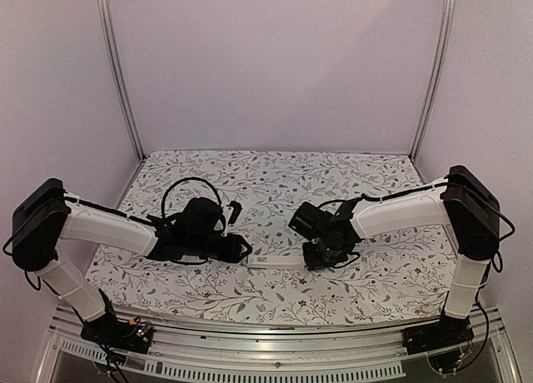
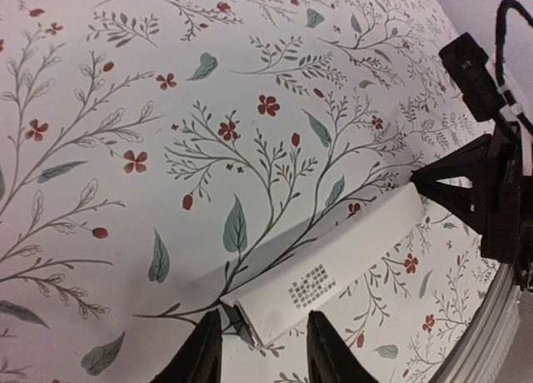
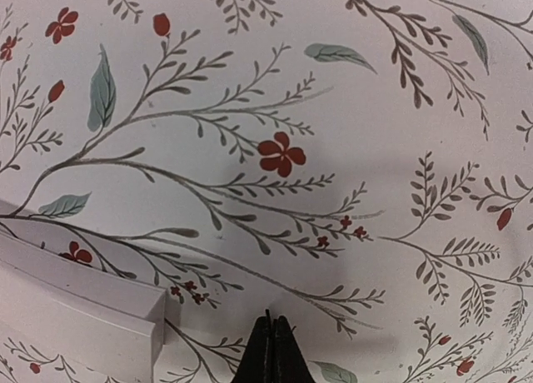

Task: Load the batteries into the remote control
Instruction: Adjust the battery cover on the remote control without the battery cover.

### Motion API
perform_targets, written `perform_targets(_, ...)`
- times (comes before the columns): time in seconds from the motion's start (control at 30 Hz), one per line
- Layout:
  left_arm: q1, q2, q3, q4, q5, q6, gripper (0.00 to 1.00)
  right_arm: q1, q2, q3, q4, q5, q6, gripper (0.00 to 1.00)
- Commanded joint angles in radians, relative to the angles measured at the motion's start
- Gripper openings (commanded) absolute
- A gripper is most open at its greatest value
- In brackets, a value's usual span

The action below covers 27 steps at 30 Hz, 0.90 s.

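My left jaws are standing slightly open astride one end of the remote [image 2: 350,250] on the worktop [image 2: 125,92]; my right jaws are sitting closed, empty, just beside it.

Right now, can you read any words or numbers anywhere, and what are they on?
Nothing here can be read.
The remote control has only a patch of small grey marks, too tiny to read as letters.
The tablecloth shows flowers and leaves, no words.

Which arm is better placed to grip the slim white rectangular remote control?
Left: left pincer is open around one end of the remote control; right pincer is shut beside the other end.
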Motion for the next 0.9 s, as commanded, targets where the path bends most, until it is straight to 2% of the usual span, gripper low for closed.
perform_targets(0.0, -0.008, -0.056, -0.002, -0.003, -0.032, -0.010, 0.40, 0.003, -0.018, 0.015, -0.014, 0.014, 0.016, 0.00)
perform_targets(0.1, -0.001, -0.051, -0.023, 0.019, -0.005, -0.055, 0.51, 0.010, -0.020, 0.025, -0.013, 0.009, 0.018, 0.00)
perform_targets(0.23, 0.002, -0.016, -0.034, 0.036, 0.035, -0.087, 0.57, 0.025, -0.014, 0.047, -0.027, 0.022, 0.024, 0.00)
perform_targets(0.6, 0.011, 0.062, -0.003, 0.035, 0.087, -0.096, 0.44, 0.045, 0.011, 0.099, -0.073, 0.048, 0.026, 0.00)
perform_targets(0.77, 0.011, 0.048, -0.013, 0.035, 0.077, -0.103, 0.43, 0.046, -0.003, 0.103, -0.111, 0.067, 0.029, 0.00)
perform_targets(0.87, 0.012, 0.046, -0.016, 0.038, 0.075, -0.105, 0.43, 0.046, -0.039, 0.100, -0.127, 0.106, 0.034, 0.10)
